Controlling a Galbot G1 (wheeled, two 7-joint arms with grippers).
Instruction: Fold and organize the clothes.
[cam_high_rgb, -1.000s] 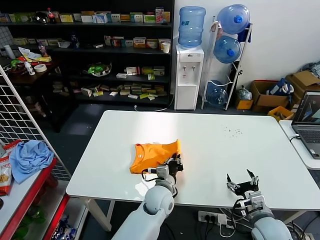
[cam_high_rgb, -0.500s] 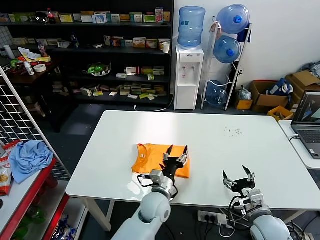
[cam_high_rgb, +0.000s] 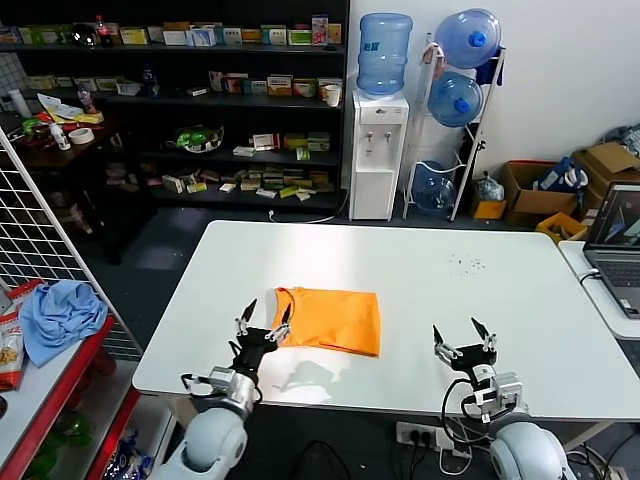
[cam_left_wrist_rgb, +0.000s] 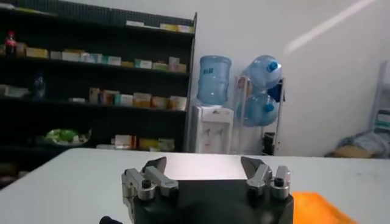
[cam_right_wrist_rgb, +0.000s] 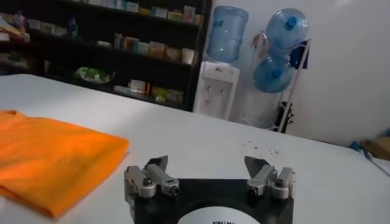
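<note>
Head view, folded orange T-shirt (cam_high_rgb: 327, 319) between released left pincer (cam_high_rgb: 262, 325) and released right pincer (cam_high_rgb: 462, 337).

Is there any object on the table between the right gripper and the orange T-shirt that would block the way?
Nothing visible does. The right gripper stands open near the table's front edge, and only bare white table lies between it and the folded orange T-shirt. The left gripper, also open, is at the shirt's other end.
</note>
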